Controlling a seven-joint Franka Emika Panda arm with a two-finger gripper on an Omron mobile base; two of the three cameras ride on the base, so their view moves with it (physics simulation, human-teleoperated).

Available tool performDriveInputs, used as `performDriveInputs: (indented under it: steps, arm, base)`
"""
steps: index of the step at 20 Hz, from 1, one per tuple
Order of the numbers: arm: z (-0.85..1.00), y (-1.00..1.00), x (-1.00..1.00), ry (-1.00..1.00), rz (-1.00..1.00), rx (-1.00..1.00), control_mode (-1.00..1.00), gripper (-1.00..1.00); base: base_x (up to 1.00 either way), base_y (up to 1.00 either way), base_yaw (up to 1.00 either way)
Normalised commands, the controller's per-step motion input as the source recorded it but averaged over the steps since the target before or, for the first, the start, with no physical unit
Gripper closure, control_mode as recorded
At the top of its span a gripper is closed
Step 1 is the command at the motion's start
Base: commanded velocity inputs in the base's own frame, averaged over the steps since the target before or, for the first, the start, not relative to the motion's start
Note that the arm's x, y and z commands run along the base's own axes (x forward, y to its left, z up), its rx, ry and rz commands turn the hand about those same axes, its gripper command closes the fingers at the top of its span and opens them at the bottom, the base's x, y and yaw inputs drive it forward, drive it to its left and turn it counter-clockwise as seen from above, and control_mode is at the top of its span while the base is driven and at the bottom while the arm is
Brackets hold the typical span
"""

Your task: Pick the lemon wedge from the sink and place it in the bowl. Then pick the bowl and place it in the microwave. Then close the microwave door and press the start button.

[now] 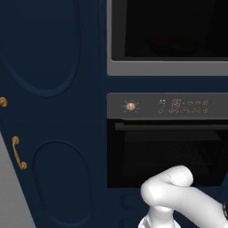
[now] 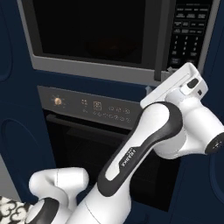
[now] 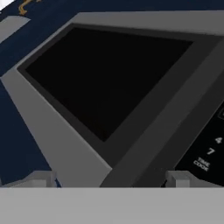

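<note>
Microwave door (image 2: 94, 30) looks closed, bowl (image 2: 109, 46) dimly inside — gripper (image 3: 109, 180), fingers spread and empty, near the keypad (image 2: 187, 30); start press remains.

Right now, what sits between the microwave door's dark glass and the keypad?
In the hand view, the door's long dark handle runs between the microwave door glass and the keypad.

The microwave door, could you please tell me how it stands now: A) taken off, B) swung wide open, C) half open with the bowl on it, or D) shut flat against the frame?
D: the microwave door lies flush in its grey frame beside the keypad.
</note>
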Motion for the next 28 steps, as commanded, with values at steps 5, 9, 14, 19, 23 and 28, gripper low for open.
performDriveInputs:
  steps: [5,9,14,19,23,28]
  arm:
    - [0.03,-0.07,0.21,-0.08,0.0,0.0,-1.0,-1.0]
    - [0.09,0.02,0.2,0.0,0.0,0.0,-1.0,-1.0]
    - [0.02,-0.07,0.21,0.0,0.0,0.0,-1.0,-1.0]
    - [0.0,-0.14,0.28,0.0,0.01,0.0,-1.0,-1.0]
    - [0.0,-0.33,0.26,0.0,0.03,0.02,-1.0,-1.0]
    - [0.0,-0.1,0.4,0.0,0.03,0.03,-1.0,-1.0]
  base:
    - [0.0,0.0,0.0]
    - [0.0,0.0,0.0]
    - [0.0,0.0,0.0]
    - [0.0,0.0,0.0]
    - [0.0,0.0,0.0]
    - [0.0,0.0,0.0]
